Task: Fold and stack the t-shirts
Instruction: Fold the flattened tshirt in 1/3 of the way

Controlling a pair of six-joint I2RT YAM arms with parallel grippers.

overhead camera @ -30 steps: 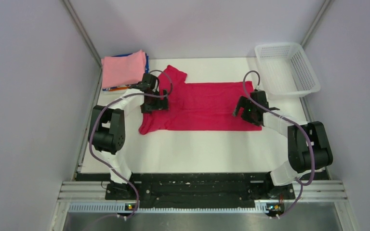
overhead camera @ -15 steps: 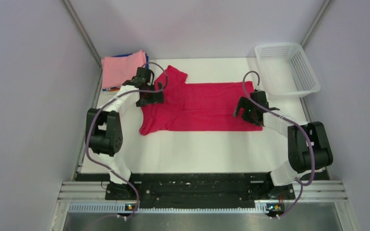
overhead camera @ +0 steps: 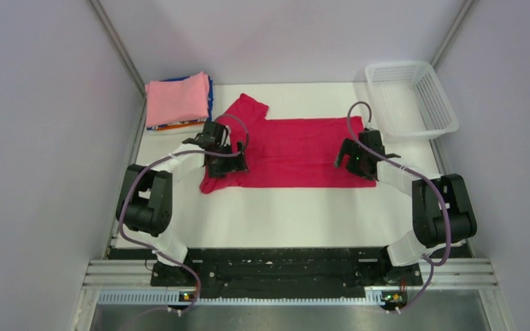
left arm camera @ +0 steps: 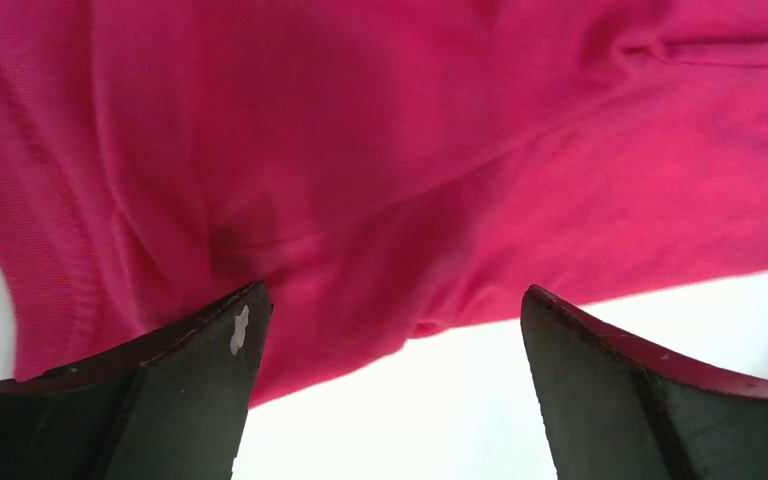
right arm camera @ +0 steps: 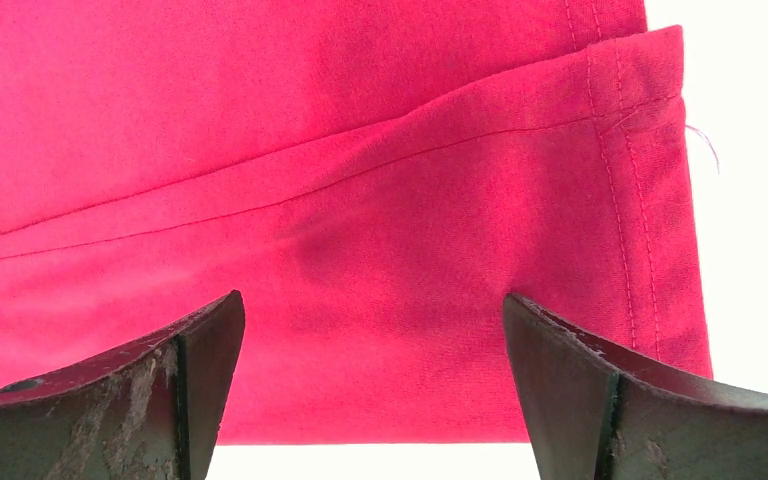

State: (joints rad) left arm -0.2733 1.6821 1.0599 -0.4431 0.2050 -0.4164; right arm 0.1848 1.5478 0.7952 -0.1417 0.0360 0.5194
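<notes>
The left gripper [overhead camera: 226,162], jaws spread wide and holding nothing, had swung out toward the folded stack and returned. It was poised over the near sleeve of the crimson t-shirt [overhead camera: 297,148], with cloth directly beneath and ahead of its fingertips. The right gripper [overhead camera: 350,158], also spread and empty, had kept its station above the hem corner. The pink t-shirt [overhead camera: 177,98] topped the stack beyond the left gripper. The repositioning suggested a sleeve fold was about to begin.
</notes>
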